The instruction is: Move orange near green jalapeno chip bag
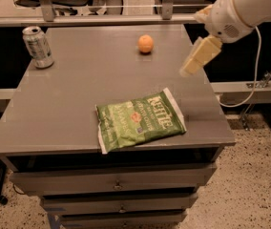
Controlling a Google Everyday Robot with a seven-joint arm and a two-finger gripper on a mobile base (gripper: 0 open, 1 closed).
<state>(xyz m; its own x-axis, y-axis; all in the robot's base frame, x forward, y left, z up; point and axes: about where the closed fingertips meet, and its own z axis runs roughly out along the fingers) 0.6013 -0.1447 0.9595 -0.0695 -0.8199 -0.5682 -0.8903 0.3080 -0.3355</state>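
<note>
The orange [145,44] sits on the grey table top [78,94] near its far edge, right of centre. The green jalapeno chip bag [140,120] lies flat near the front edge, with white "Kettle" lettering. My gripper [192,66] hangs from the white arm at the upper right, above the table's right side, to the right of the orange and apart from it. It holds nothing that I can see.
A silver-green soda can [38,46] stands at the table's far left corner. Drawers [116,182] run below the table front. A white cable [250,89] hangs to the right of the table. Chairs and a rail stand behind.
</note>
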